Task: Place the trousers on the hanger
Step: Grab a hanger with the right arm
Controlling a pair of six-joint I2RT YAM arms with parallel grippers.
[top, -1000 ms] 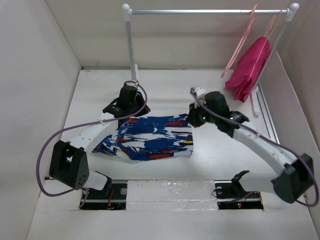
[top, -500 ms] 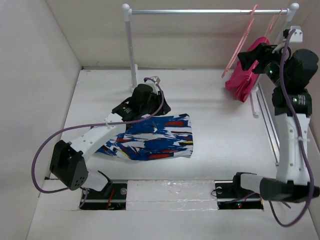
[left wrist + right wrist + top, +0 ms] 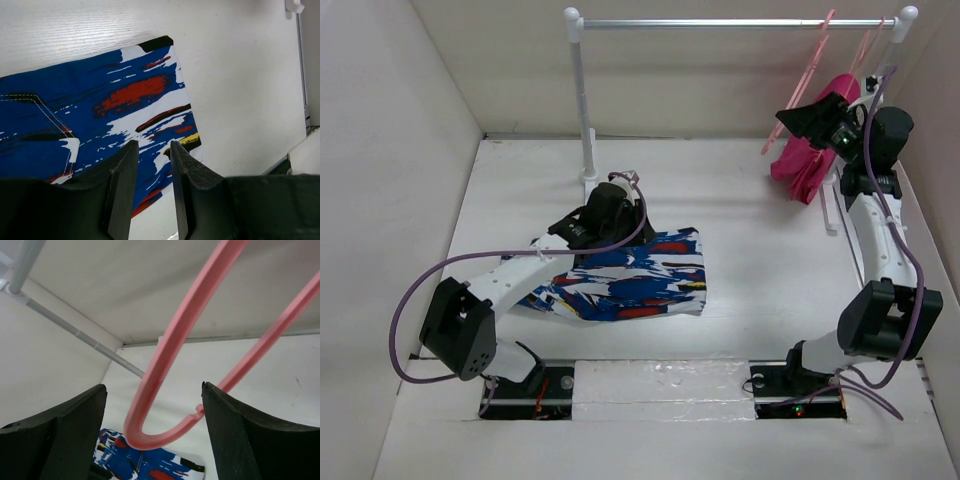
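The right gripper [image 3: 154, 390] is gaping wide and holding nothing, with the lower loop of the hanger [image 3: 165, 355] passing between its fingers. The hanger is dangling from the rail [image 3: 720, 22] at 1 o'clock of the table [image 3: 750, 250]. Thin, light and springy, it is probably going to swing at a nudge, so the bottom of the loop looks like the best hold. The left gripper [image 3: 152, 150] is hovering over the trousers [image 3: 100, 110], barely parted and empty. The trousers are lying flat mid-table, limp cloth best pinched at an edge.
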